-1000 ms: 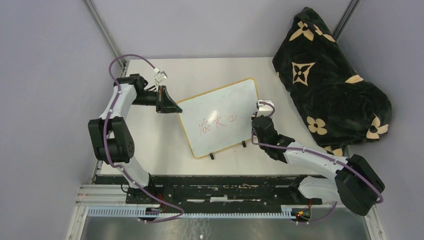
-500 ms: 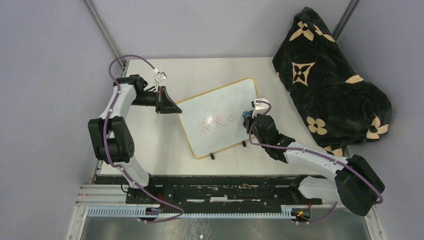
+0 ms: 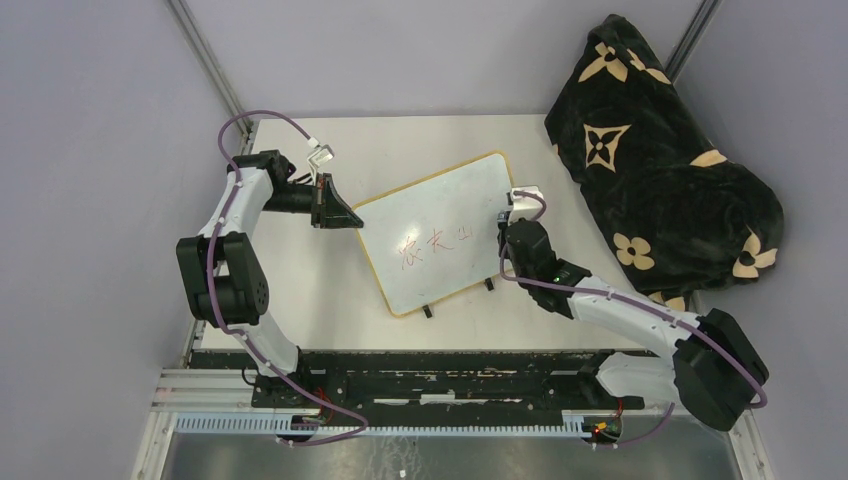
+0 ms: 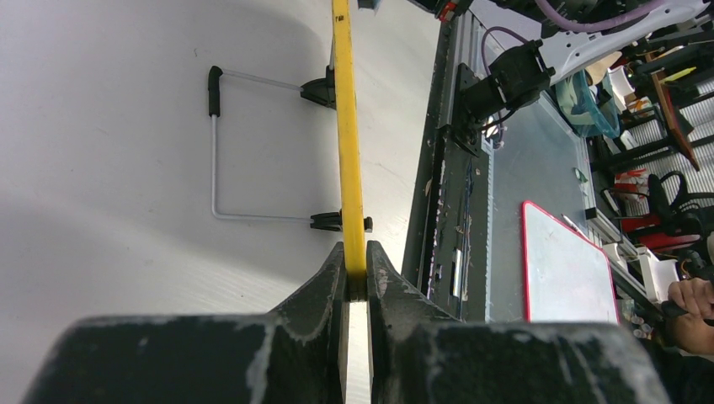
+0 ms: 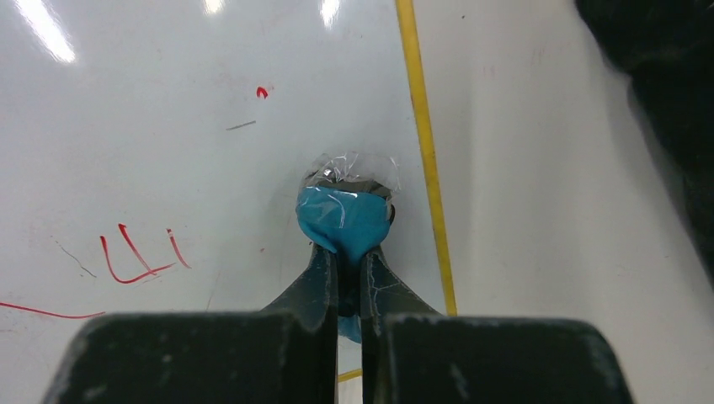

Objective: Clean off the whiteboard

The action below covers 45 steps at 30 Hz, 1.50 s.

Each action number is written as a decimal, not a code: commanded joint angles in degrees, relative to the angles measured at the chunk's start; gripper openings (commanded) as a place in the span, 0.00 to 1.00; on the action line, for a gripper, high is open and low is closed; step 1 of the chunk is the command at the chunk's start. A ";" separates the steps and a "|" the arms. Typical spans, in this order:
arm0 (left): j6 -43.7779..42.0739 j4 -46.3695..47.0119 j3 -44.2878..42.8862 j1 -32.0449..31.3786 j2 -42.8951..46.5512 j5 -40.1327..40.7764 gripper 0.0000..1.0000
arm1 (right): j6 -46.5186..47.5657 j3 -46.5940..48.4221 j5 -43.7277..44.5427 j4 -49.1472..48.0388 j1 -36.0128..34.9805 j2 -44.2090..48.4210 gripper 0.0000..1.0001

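The flat white table point(image 3: 300, 290) is a plain matte rectangle, with a black metal rail point(image 3: 450, 375) running along its near edge. Roughly in the middle sits a flat rectangular whiteboard with a thin yellow frame point(image 3: 440, 205), turned askew to the table's sides. Two small black feet point(image 3: 424, 312) on its near long edge meet the tabletop, and red handwriting point(image 3: 435, 241) crosses its face. I can't tell whether it lies fully flat. At the far right corner a bulky black plush blanket with tan flower motifs point(image 3: 660, 170) slumps over the table's edge, near the board but not touching it.
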<state>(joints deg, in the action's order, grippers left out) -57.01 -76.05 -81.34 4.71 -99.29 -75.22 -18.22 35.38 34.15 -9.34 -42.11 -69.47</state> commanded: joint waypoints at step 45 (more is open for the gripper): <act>-5.57 -0.50 -1.19 -0.76 -1.00 3.95 0.03 | 2.40 10.98 -10.57 0.51 6.38 -3.99 0.01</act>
<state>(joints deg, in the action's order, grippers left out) -57.14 -76.84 -81.80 4.40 -99.61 -75.09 -13.74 47.27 28.05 -8.36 -35.88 -75.59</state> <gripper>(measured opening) 0.155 0.074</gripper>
